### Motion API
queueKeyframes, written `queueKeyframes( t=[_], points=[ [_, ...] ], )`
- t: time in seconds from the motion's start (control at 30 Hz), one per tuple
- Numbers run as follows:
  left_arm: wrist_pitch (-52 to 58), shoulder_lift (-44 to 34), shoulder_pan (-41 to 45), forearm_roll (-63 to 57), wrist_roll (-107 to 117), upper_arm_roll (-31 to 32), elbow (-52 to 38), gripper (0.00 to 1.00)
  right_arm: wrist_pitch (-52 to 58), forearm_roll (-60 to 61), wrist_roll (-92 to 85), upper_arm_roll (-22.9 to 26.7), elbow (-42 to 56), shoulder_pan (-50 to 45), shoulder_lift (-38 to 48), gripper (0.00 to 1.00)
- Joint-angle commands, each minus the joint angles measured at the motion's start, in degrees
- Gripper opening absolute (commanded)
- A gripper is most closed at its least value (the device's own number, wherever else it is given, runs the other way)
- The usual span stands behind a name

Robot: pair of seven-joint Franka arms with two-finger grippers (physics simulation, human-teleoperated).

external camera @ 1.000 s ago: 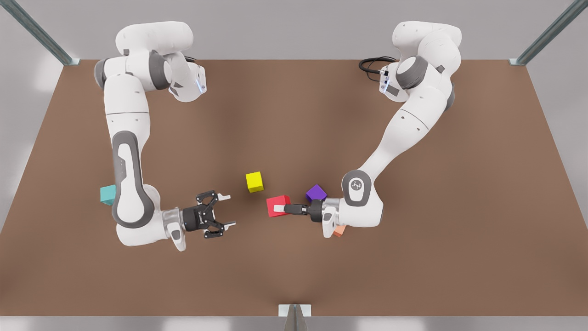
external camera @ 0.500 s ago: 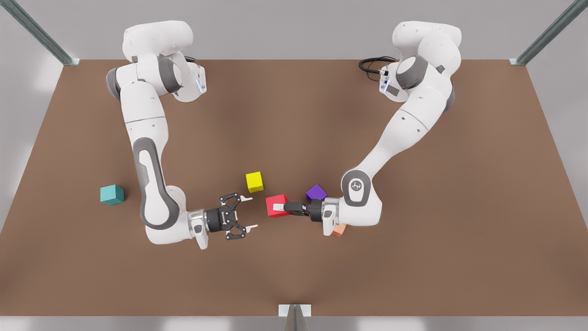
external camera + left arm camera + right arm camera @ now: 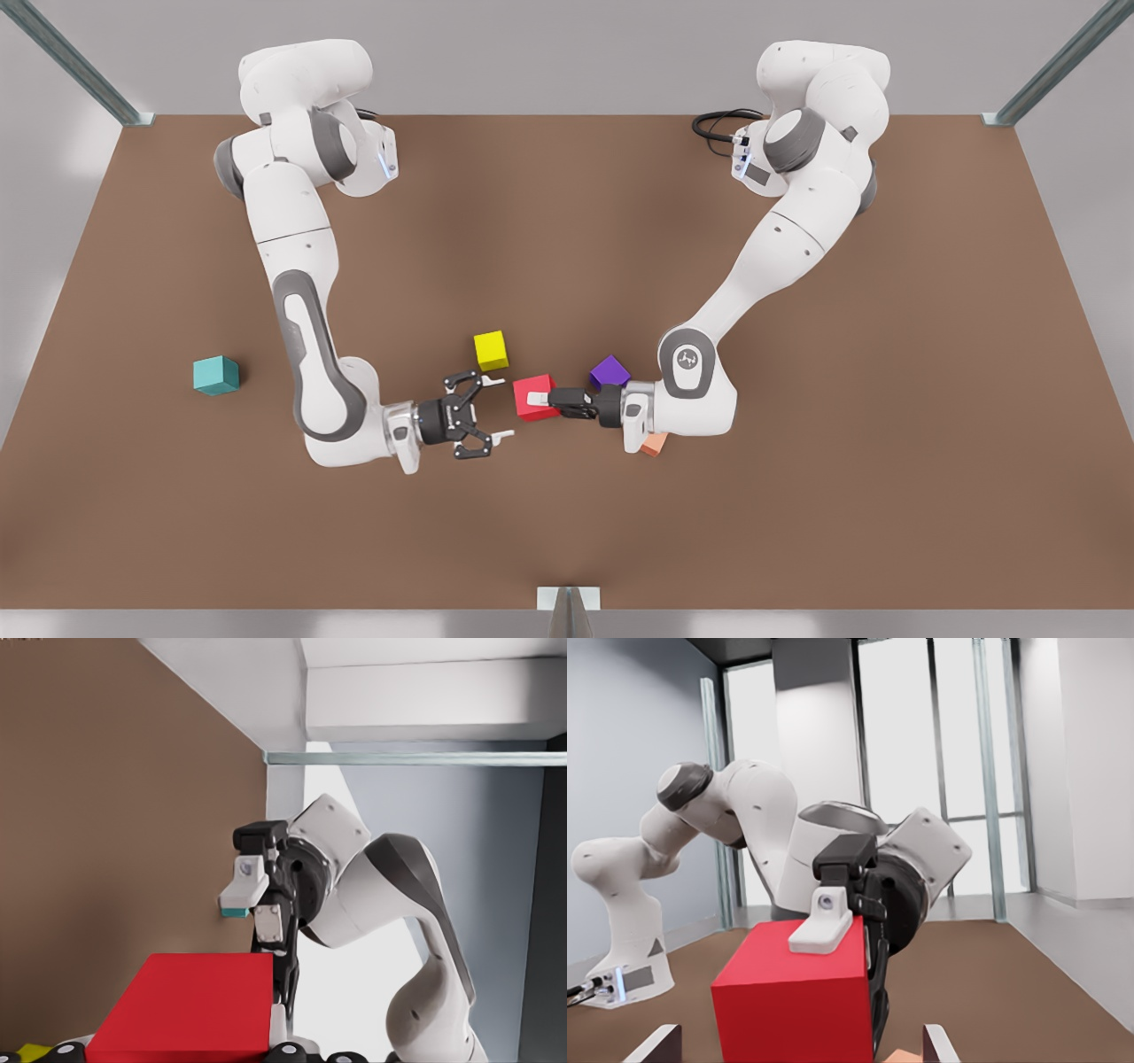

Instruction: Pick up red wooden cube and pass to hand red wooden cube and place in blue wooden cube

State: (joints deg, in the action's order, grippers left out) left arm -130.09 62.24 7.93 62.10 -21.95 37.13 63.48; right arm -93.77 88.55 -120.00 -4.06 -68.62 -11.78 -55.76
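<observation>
The red wooden cube point(image 3: 532, 386) hangs just above the table's middle, with my left gripper point(image 3: 539, 400) shut on it, reaching in from the front view's right. In the right wrist view the cube point(image 3: 793, 1001) has one white finger point(image 3: 822, 926) lying across its top. My right gripper point(image 3: 498, 408) stands open just to the cube's left in the front view, jaws facing the cube and apart from it. In the left wrist view it point(image 3: 257, 904) shows beyond the cube point(image 3: 182, 1005). The blue wooden cube point(image 3: 216, 375), teal, rests far off at the front view's left.
A yellow cube point(image 3: 491, 351) sits just behind the two grippers. A purple cube point(image 3: 609, 371) and a salmon-orange cube point(image 3: 654, 444) lie by the left arm's wrist. A black cable point(image 3: 713, 124) coils at the back by that arm's base.
My right arm has swung toward the front view's right, bringing its open gripper close to the red cube and uncovering the teal cube. The left gripper has held the cube still.
</observation>
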Motion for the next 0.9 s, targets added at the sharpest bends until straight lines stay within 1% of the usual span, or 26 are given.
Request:
queueKeyframes(
  t=[0.0, 0.57, 0.87],
  points=[
    [0.2, -0.1, 0.0, 0.4, -4.2, 0.1, 0.0, 0.69, -0.5, 0.4, -6.6, -0.2, 0.0, 0.0, 0.0, 1.0],
    [0.2, 0.2, -0.2, 2.1, -4.5, 0.0, 0.0, 0.69, -0.3, 0.7, -7.0, -1.8, -0.9, 0.1, -0.3, 1.0],
    [0.0, 0.3, 0.1, 2.5, -4.5, 0.0, 0.0, 0.69, -1.9, 2.0, -7.1, -1.9, -0.9, -0.8, -0.8, 1.0]
  ],
)
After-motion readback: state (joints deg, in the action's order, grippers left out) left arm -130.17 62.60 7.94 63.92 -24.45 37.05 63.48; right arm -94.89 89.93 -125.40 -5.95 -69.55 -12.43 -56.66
